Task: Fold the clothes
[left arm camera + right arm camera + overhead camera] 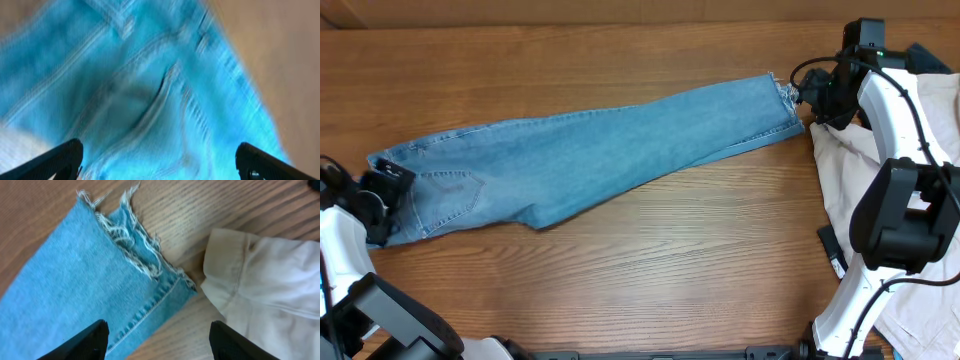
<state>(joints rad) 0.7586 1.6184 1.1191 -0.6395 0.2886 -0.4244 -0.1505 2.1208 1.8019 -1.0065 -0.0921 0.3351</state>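
A brown wooden table [620, 270] fills the overhead view. The jeans [600, 150] lie flat and stretched slantwise across it, waist and back pocket [455, 190] at the left, frayed hems [785, 90] at the upper right. The left gripper [382, 195] sits at the waist end and the right gripper [812, 95] at the hems, beside a cream garment [845, 165].

The left wrist view is blurred. Denim seams fill it, and the fingers [60, 160] stand wide apart, holding nothing.

In the right wrist view, the jaws are spread above the hem corner, clasping nothing. The cream garment nearly touches the hem.
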